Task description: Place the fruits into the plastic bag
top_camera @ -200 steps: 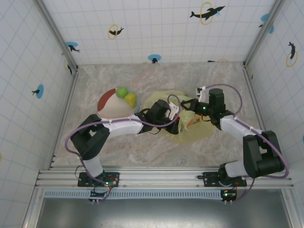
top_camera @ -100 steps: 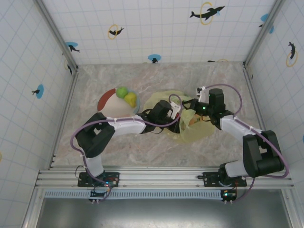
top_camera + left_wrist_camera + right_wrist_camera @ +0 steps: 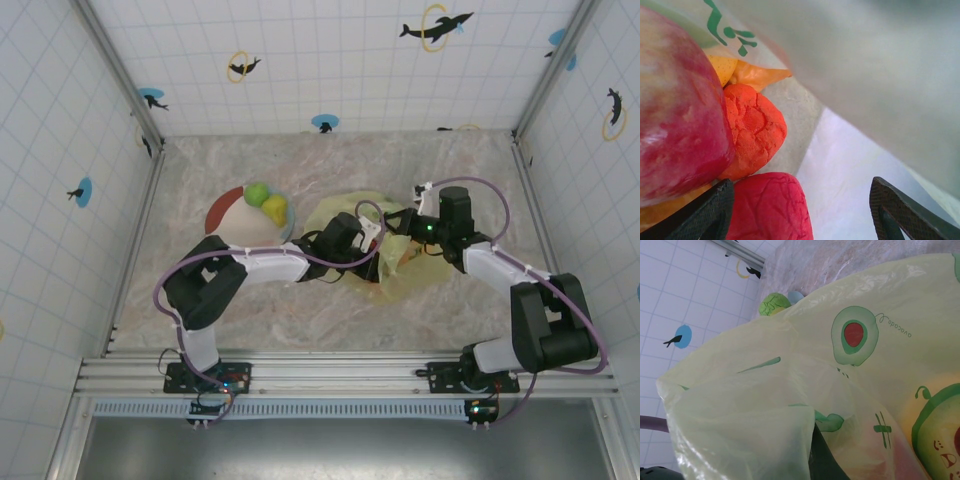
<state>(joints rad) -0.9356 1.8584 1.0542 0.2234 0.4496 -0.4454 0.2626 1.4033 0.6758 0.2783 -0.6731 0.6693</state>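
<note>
Plastic bag (image 3: 405, 275) lies crumpled mid-table, long axis roughly left to right, mouth toward the left arm. Left gripper (image 3: 801, 200) sits inside it, jaws wide apart, gripping nothing. The left wrist view shows four fruits in the bag: one large red fruit (image 3: 675, 115), one orange fruit (image 3: 752, 130), one small red fruit (image 3: 767, 207), one yellow piece (image 3: 722, 67). The top view shows one plate (image 3: 228, 225) beside the bag, carrying one green fruit (image 3: 257, 192) and one yellow fruit (image 3: 274, 208). Right gripper (image 3: 402, 226) is at the bag's far edge; how far it is open cannot be told.
</note>
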